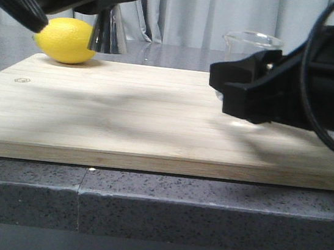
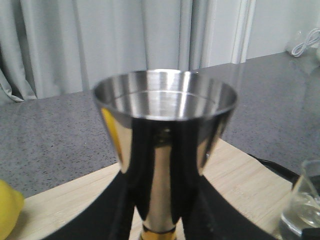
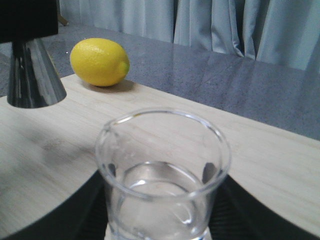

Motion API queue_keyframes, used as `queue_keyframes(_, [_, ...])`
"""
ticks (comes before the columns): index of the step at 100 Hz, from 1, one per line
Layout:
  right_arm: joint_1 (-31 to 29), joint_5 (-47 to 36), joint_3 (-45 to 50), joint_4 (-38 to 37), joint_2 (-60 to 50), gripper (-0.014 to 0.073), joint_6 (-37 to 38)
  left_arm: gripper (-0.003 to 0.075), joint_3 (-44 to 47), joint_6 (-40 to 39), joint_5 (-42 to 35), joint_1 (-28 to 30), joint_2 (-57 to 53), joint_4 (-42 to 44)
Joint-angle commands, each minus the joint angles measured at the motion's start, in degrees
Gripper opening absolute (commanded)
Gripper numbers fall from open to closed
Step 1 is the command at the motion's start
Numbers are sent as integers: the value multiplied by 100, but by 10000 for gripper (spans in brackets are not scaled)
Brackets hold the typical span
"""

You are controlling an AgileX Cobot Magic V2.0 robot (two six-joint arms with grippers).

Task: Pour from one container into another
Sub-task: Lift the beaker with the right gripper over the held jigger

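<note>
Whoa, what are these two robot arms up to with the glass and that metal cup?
Each arm holds one vessel over a wooden cutting board. The right gripper is closed around a small glass beaker with clear liquid in it. The left gripper grips a steel jigger by its waist. Both stand upright and apart; no pouring yet. A lemon lies on the board.

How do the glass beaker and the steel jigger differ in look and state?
The glass beaker is clear, and liquid shows inside; the steel jigger is opaque and mirror-shiny. The beaker's walls are nearly straight; the jigger flares from a narrow waist. Both stand upright with round open mouths, each between black fingers.
</note>
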Motion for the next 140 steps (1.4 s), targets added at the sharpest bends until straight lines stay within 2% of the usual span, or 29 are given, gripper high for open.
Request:
queue_keyframes(1, [-42, -348, -299, -83, -99, 239, -273, 166, -172, -62, -433, -115, -188, 73])
queue_keyframes(15, [-102, -137, -627, -73, -99, 239, -324, 166, -172, -62, -443, -159, -188, 129])
queue_keyframes(39, [-587, 411, -1128, -118, -182, 239, -333, 166, -172, -98, -422, -170, -188, 129])
queue_keyframes(61, [-717, 1175, -1688, -200, -404, 239, -974, 166, -172, -248, -422, -235, -188, 183])
queue_keyframes(76, [-717, 1772, -2173, -682, -444, 239, -1043, 166, -172, -248, -422, -313, -188, 183])
queue_keyframes(114, [-717, 2597, -3184, -1655, -453, 239, -1058, 166, -172, -248, -262, -371, -188, 183])
queue_keyframes(140, [-707, 2866, -3551, -2451, -456, 239, -1058, 167, -172, -248, -203, -371, -188, 183])
